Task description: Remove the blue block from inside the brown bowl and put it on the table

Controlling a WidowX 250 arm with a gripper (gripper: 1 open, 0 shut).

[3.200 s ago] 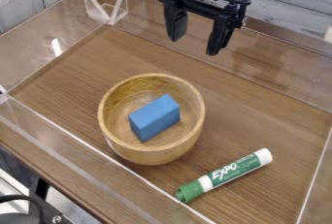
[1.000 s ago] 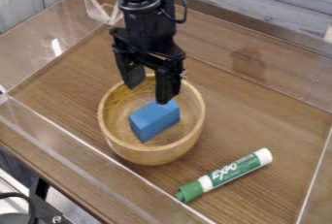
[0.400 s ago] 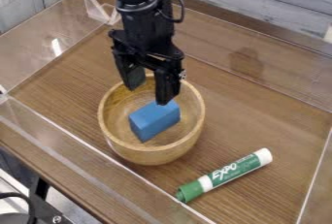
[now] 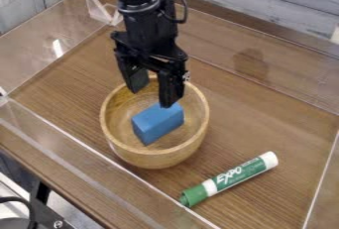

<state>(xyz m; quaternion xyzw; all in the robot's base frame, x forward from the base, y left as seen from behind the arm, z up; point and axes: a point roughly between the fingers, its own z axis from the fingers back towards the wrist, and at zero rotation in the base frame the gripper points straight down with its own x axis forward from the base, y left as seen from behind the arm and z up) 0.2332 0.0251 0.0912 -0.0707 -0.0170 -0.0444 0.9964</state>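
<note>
A bright blue block (image 4: pixel 157 124) lies inside the round light-brown wooden bowl (image 4: pixel 122 142), which rests on the dark wood-grain table (image 4: pixel 252 104). My black gripper (image 4: pixel 151 87) points straight down over the bowl's far half, just above the block's far end. Its two fingers stand open with nothing between them. The right fingertip (image 4: pixel 169 96) hangs close over the block's upper corner; I cannot tell whether it touches.
A green-and-white Expo marker (image 4: pixel 231 178) lies on the table to the front right of the bowl. Low clear acrylic walls (image 4: pixel 40 134) edge the tabletop on all sides.
Since about three seconds ago the gripper came from the far right edge down over the bowl. Over the last second nothing has visibly moved.
</note>
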